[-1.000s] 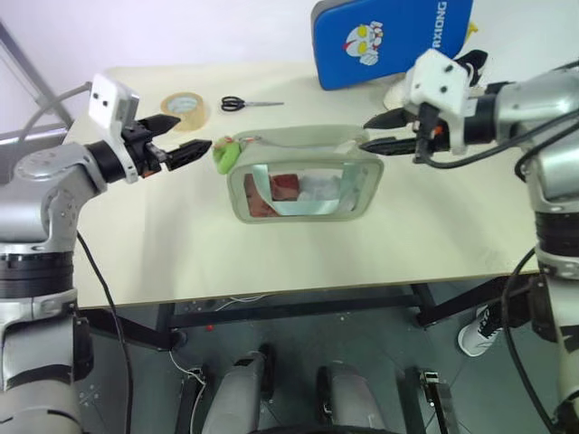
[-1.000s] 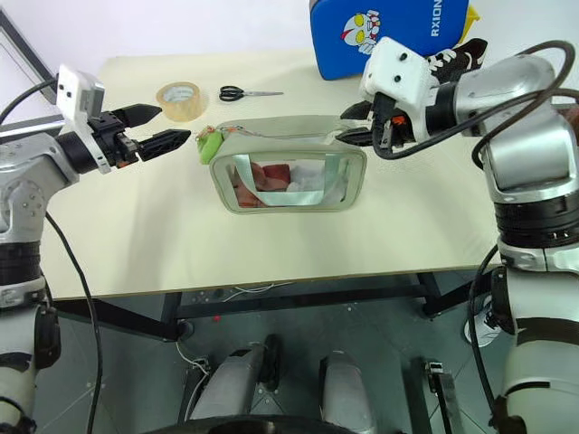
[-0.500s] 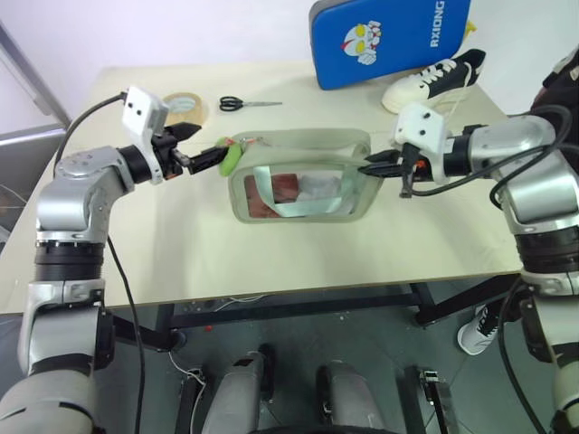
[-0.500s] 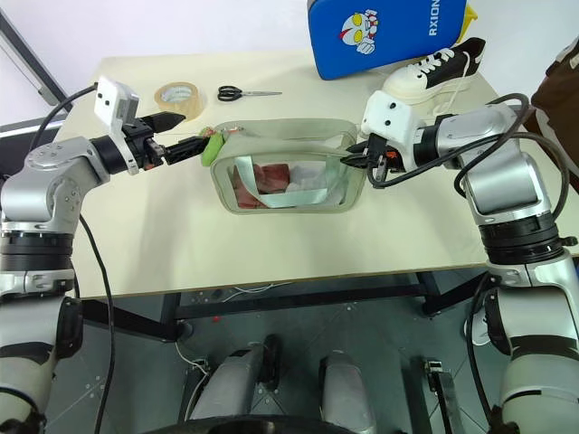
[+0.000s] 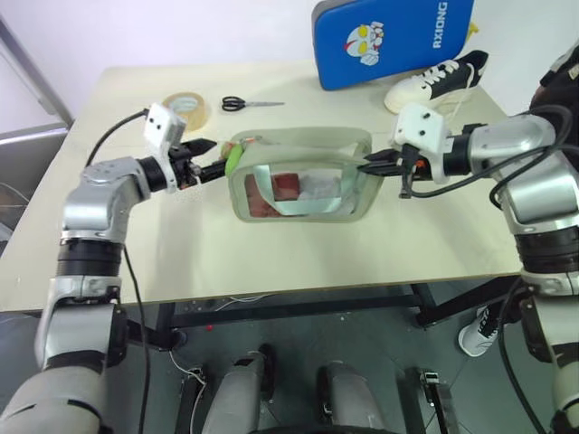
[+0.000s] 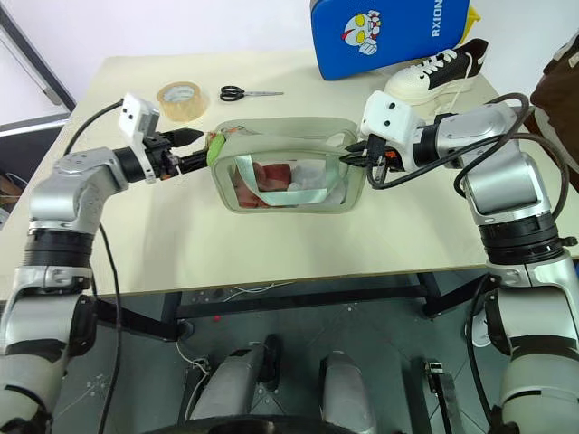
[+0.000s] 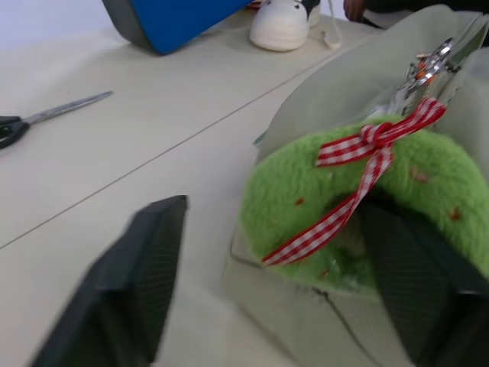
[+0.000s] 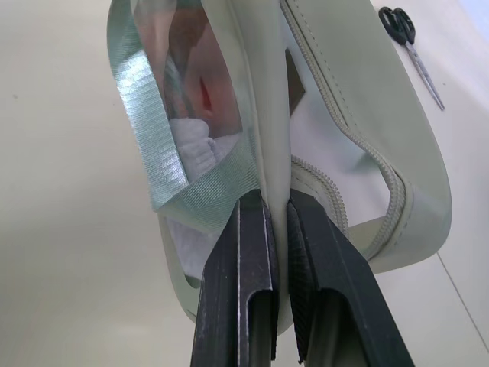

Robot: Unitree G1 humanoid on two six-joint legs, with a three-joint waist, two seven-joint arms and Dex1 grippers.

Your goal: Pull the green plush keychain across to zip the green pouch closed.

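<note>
Now the left gripper is closing around the fuzzy lime-green plush keychain at the pale sage-green soft pouch's left end, jaws still apart; right gripper, still clamped on the pouch's right end, is bracing for the pull.

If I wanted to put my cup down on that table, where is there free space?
The widest bare patch is the table's near strip, between the green pouch and the front edge. The far edge is crowded: tape roll, scissors, blue cartoon-printed case and sneaker. Both grippers flank the pouch.
</note>
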